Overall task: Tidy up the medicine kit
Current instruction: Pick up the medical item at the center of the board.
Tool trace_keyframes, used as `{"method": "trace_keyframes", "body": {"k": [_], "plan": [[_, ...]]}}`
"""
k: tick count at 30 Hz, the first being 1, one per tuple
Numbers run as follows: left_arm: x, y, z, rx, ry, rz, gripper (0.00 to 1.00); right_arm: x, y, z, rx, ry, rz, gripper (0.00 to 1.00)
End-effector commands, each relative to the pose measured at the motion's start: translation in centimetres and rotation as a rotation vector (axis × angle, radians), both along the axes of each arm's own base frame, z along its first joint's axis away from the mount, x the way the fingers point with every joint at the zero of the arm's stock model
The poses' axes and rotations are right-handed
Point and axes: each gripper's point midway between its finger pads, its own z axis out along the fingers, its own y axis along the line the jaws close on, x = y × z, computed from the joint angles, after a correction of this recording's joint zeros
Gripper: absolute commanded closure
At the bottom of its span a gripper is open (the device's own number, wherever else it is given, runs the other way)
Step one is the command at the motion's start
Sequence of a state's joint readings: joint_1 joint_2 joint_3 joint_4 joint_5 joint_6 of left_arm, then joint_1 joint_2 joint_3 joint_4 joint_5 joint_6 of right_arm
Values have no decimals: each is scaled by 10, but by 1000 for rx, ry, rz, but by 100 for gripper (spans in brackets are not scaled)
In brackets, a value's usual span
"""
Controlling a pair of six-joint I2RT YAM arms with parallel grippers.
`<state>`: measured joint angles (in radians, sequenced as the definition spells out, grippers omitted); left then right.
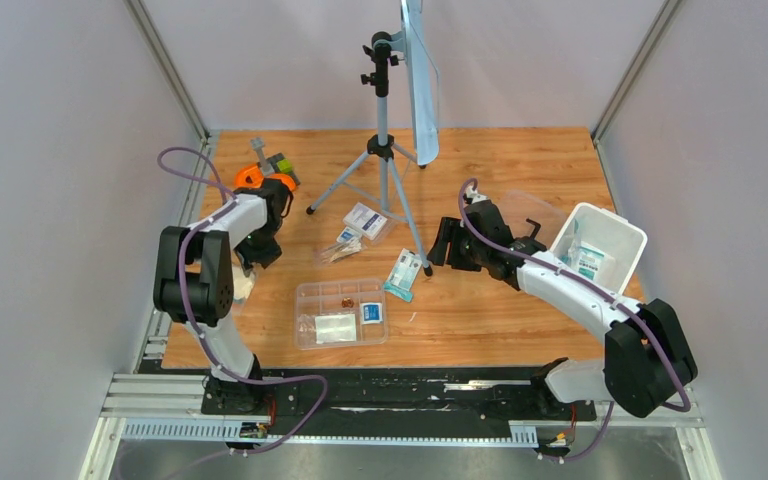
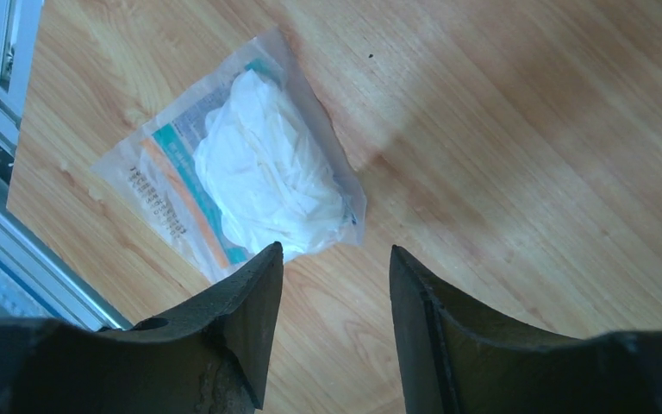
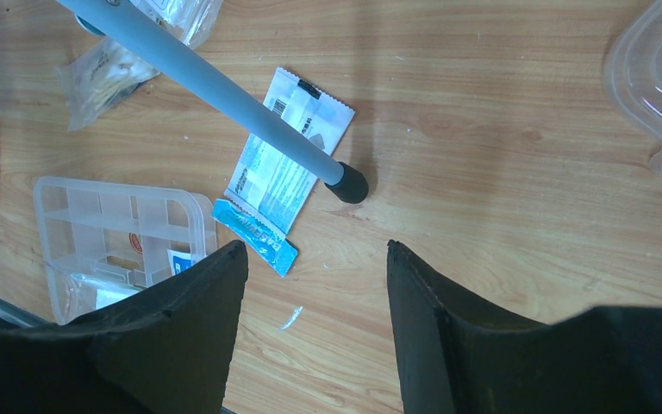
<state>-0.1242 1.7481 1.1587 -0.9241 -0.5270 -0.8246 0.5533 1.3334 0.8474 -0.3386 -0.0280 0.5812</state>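
The white tub [image 1: 622,226] stands at the right with white and teal packets [image 1: 588,260] inside. Its clear lid [image 1: 538,212] lies beside it, also at the right wrist view's edge [image 3: 659,78]. The clear divided tray [image 1: 307,296] sits front centre holding a few small packets. My left gripper [image 2: 336,254] is open and empty just above the table; a bagged white glove packet [image 2: 241,185] lies ahead of its left finger. My right gripper [image 3: 315,250] is open and empty above bare wood, near a white-teal packet [image 3: 284,172] and a small blue packet [image 3: 254,233].
A grey tripod [image 1: 383,150] stands mid-table; one leg [image 3: 215,86] crosses over the white-teal packet. More loose packets [image 1: 365,220] lie near it. An orange-and-grey tool [image 1: 265,175] lies at the back left. A metal rail [image 2: 0,216] borders the table's left edge.
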Motion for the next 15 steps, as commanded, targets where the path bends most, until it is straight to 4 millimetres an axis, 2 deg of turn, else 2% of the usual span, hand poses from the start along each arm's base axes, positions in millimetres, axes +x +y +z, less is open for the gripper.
{"method": "trace_keyframes", "body": {"k": [1,7,9,11,12,14,15], "plan": [[9,8,-4,55,-17,53,46,5,3,13,25,-56,11,41],[14,11,-14,76,3,64,54,4,3,12,26,-53,12,41],[13,11,-18,82,19,71,62,3,2,13,23,-55,11,41],[10,11,-21,81,31,78,76,3,0,13,21,-59,4,41],[9,11,-20,82,29,81,88,3,-1,13,19,-60,3,41],[6,13,-16,95,24,88,100,3,-2,14,17,-62,-2,41],[6,14,-14,101,19,90,100,3,-2,14,17,-63,-3,41]]}}
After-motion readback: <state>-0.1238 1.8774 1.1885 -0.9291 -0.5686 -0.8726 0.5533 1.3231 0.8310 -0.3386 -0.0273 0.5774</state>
